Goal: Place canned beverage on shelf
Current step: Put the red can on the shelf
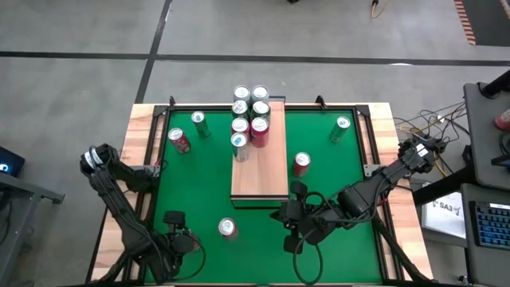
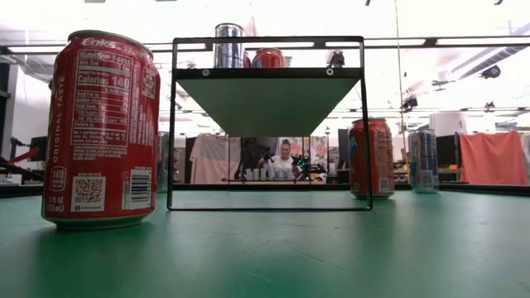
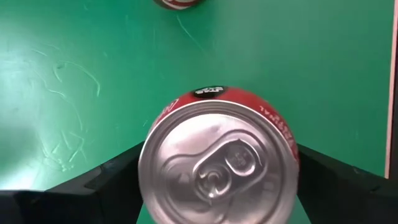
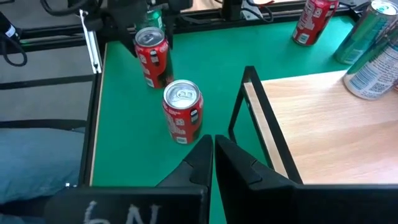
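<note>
Table: green surface (image 1: 335, 171) inside a pale wooden rim.
Shelf: the wooden shelf (image 1: 261, 171) stands mid-table; seven cans crowd its far end (image 1: 249, 118), near half bare.
Left gripper (image 1: 177, 231): near edge, fingers (image 3: 106, 186) spread wide on either side of an upright red can (image 3: 219, 158), not clamped.
Right gripper (image 1: 293, 214): just off the shelf's near right corner, fingers (image 4: 214, 158) pressed together, holding nothing.
Loose cans: several scattered on the green.

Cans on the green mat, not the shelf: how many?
6 cans: one at the left gripper, one just right of it, two near the left edge, one right of the shelf, one far right. The one at the left gripper is mostly hidden in the high view.
</note>
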Robot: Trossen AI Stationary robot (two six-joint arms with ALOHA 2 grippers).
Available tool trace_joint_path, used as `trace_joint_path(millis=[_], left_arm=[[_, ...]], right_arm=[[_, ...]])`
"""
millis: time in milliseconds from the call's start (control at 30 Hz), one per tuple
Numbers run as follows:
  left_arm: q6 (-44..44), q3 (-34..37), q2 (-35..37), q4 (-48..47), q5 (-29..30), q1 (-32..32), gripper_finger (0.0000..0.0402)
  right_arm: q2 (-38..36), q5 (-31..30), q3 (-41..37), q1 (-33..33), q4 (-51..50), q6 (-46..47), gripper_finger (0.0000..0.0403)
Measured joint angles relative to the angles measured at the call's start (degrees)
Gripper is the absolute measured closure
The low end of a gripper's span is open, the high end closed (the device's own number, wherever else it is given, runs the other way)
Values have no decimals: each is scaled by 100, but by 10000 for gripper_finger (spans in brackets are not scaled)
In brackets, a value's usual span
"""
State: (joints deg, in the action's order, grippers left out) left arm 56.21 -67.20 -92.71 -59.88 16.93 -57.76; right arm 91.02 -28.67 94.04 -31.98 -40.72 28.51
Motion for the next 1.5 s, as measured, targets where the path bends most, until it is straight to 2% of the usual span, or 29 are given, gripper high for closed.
trace_joint_path(millis=[100, 267, 367, 633, 733, 1033, 1200, 1367, 1500], left_arm=[[29, 122, 12, 140, 52, -37, 75], [-41, 65, -1, 139, 236, -149, 110], [-50, -68, -15, 86, 434, -196, 110], [-360, -817, -7, -462, 644, -195, 110], [-486, -1160, 14, -849, 911, -197, 110], [-1187, -2165, 101, -1376, 1759, -128, 110], [-1690, -2743, 101, -1509, 1985, 43, 110], [-2447, -3072, 101, -1516, 2195, 216, 110], [-2917, -3241, 98, -1510, 2312, 444, 110]], right_arm=[[0, 2, 0, -1, 116, -2, 394], [0, 2, 0, -1, 237, -4, 394], [0, 2, 0, -1, 241, -2, 394], [0, 2, -1, -1, 241, -2, 394], [0, 0, -71, -1, 368, -74, 394], [0, 4, -548, 24, 1759, -723, 386], [60, 9, -651, 67, 2488, -1361, 335], [470, 17, -634, 138, 3152, -1996, 251], [767, 36, -367, 230, 3310, -2098, 174]])
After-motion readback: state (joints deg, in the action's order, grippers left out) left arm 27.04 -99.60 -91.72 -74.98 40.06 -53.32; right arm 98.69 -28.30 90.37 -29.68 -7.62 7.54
